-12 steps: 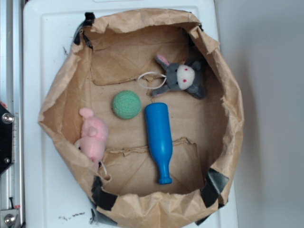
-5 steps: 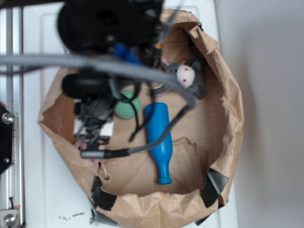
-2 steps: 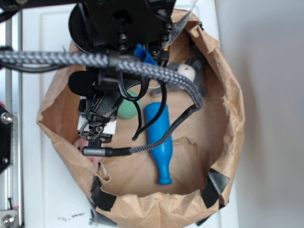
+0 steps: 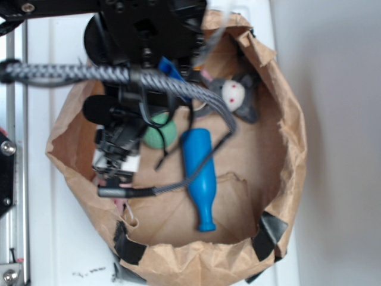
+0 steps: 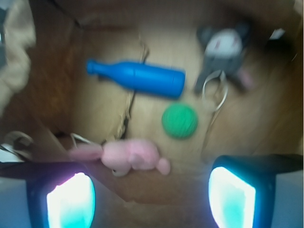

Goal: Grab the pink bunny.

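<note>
the gripper has its jaws spread wide and nothing is between them; in the wrist view the two fingers show at the bottom corners, both with a bright teal-white glow on the pads; the view is blurred, so small details are not clear.

the pink bunny lies on its side just ahead of the open jaws, a bit nearer to the finger at the picture's left than to the other one; it does not touch either finger; a white loop string comes out at its end toward that same side; the bunny rests on the floor of the brown paper bag, close to the bag's wall.

further ahead of the jaws is the green ball, toward the finger at the picture's right; beyond the ball lies the blue bottle on its side, across the line of the jaws; the grey plush animal with a white face is the farthest thing, well apart from the bunny.

in the exterior view the black arm and its braided cable hide the gripper and almost all of the bunny; only a bit of pink shows below them; the ball is half covered; the bottle and the grey animal are visible inside the bag.
</note>
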{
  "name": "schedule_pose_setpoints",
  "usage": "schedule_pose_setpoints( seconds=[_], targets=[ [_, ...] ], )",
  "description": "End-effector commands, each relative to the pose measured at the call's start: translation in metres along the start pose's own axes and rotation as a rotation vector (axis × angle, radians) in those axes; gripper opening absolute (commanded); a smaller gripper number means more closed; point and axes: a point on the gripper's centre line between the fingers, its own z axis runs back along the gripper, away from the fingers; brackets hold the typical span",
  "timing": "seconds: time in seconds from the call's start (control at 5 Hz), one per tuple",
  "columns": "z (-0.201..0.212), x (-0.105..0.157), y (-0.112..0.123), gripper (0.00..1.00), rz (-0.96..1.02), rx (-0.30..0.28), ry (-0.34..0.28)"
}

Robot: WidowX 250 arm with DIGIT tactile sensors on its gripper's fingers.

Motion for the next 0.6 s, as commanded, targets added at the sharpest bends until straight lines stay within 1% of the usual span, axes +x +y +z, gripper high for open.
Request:
schedule_pose_setpoints(
  seconds=[0.0,0.2,0.4],
  targets=[
    [-0.044,-0.009,-0.002,1.0,-0.021,0.102,-0.046],
    [-0.062,-0.002,-0.004,1.0,-0.036,0.13,-0.025],
    [-0.081,0.004,-0.006,1.0,-0.023,0.118,-0.037]
  ],
)
